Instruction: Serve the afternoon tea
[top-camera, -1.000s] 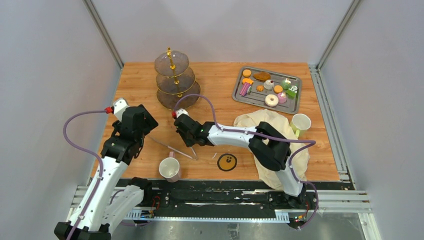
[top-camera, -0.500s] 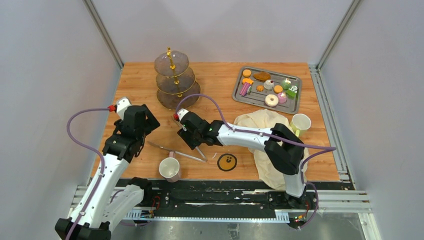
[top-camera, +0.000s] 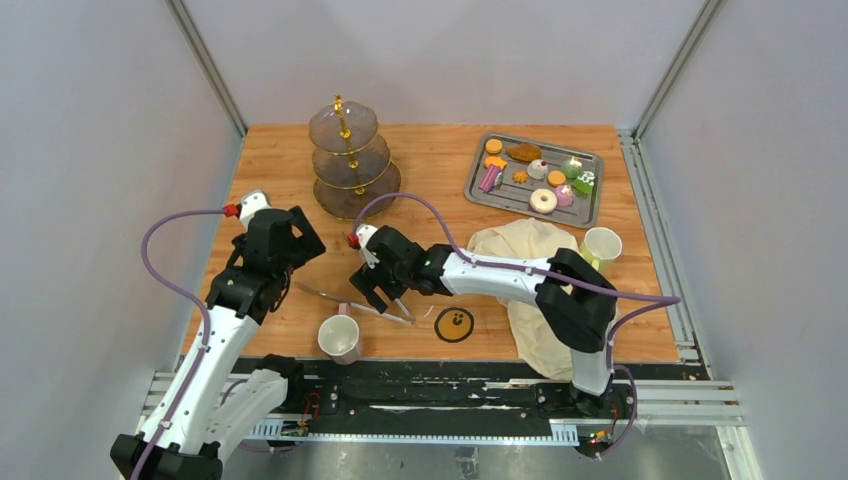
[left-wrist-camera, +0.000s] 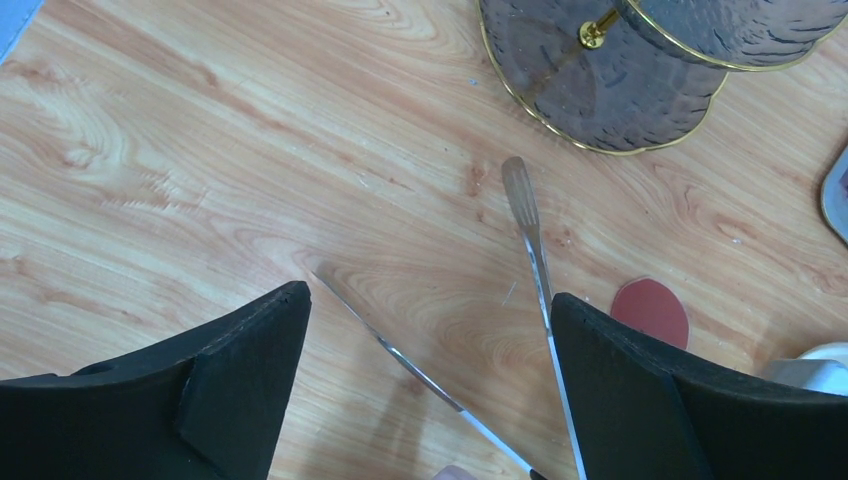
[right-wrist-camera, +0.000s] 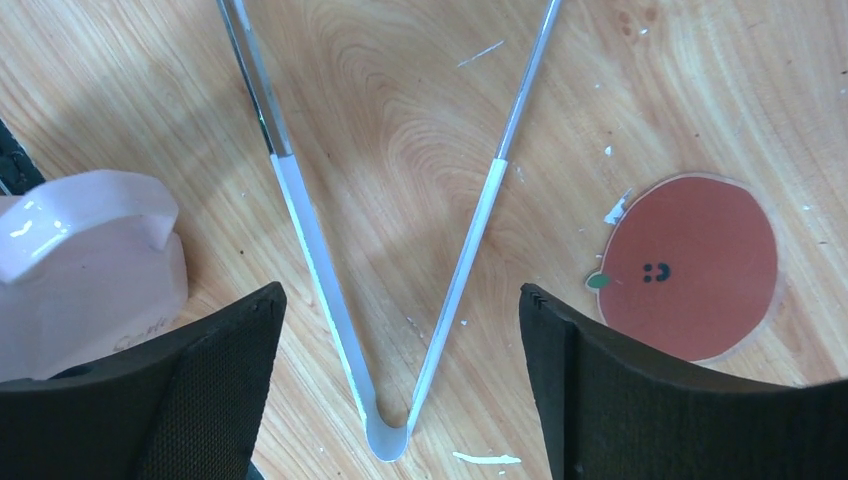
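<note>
Steel tongs (top-camera: 352, 303) lie flat on the table with their arms spread. My right gripper (right-wrist-camera: 400, 290) is open above the tongs' bend (right-wrist-camera: 390, 440), its fingers on either side and clear of both arms. My left gripper (left-wrist-camera: 428, 295) is open over the tongs' tips (left-wrist-camera: 517, 190). The three-tier glass stand (top-camera: 350, 165) is bare. The cakes, white donut (top-camera: 543, 200) and orange macarons (top-camera: 494, 146) lie on the steel tray (top-camera: 590, 185). A pink mug (top-camera: 338, 338) stands by the near edge and a pale green mug (top-camera: 600, 245) at the right.
A crumpled cream cloth (top-camera: 540, 260) lies under the right arm. An orange fruit sticker (top-camera: 454, 324) is on the wood to the right of the tongs. The pink mug (right-wrist-camera: 90, 260) is close beside the right gripper's left finger.
My right gripper has gone from shut to wide open and shifted toward the near edge, over the tongs' bend. The left arm has drifted slightly right. The tongs have shifted slightly right.
</note>
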